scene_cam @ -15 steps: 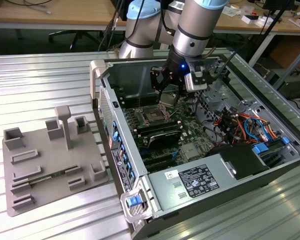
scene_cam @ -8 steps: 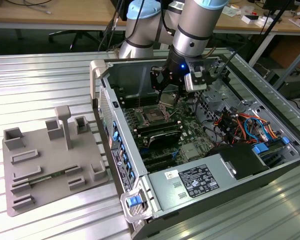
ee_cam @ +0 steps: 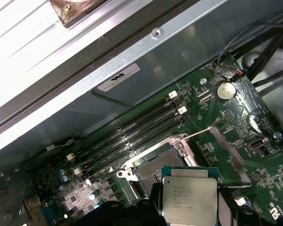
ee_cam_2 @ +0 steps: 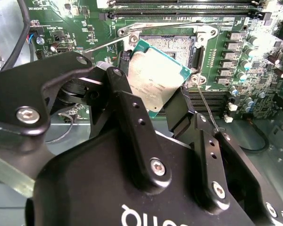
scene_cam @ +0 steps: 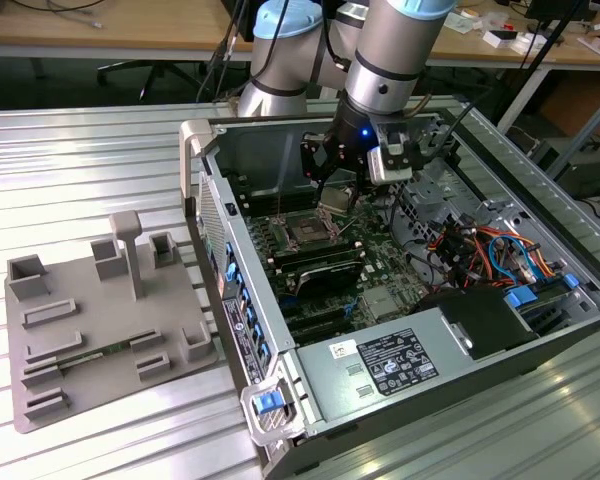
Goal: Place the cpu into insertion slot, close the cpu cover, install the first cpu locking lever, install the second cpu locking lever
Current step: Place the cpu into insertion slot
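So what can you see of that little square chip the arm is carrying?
The cpu is a small flat square. It has a silver-grey metal top with faint print, set on a thin green board that shows as a rim. The black gripper clamps it by two opposite edges. It hangs tilted, close over the open insertion slot, not yet seated in it.

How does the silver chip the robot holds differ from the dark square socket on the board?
The square silver-topped cpu is smooth metal; the dark square insertion slot is a fine pin field with a silver rim. The cpu sits tilted in the black gripper; the insertion slot lies flat on the green board, empty. Both are square.
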{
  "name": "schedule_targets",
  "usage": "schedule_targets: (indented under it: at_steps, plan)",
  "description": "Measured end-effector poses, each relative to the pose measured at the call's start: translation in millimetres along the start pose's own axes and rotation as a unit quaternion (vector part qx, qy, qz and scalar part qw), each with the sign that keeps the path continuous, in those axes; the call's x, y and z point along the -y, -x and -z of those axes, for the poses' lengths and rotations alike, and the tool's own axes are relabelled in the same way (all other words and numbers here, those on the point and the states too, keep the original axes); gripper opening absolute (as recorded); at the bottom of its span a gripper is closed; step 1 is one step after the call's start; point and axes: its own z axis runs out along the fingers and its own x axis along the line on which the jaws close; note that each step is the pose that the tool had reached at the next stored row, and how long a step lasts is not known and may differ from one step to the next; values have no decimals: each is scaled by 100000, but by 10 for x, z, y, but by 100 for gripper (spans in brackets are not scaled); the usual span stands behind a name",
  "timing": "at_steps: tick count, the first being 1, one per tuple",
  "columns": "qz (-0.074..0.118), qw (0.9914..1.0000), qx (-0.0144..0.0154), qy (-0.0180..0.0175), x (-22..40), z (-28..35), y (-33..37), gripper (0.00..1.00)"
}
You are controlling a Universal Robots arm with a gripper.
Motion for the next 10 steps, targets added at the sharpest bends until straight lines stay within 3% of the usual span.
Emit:
schedule_targets:
  at_steps: [10]
  plan:
    - [-1086,99994,50,-46,0,-7,0,55]
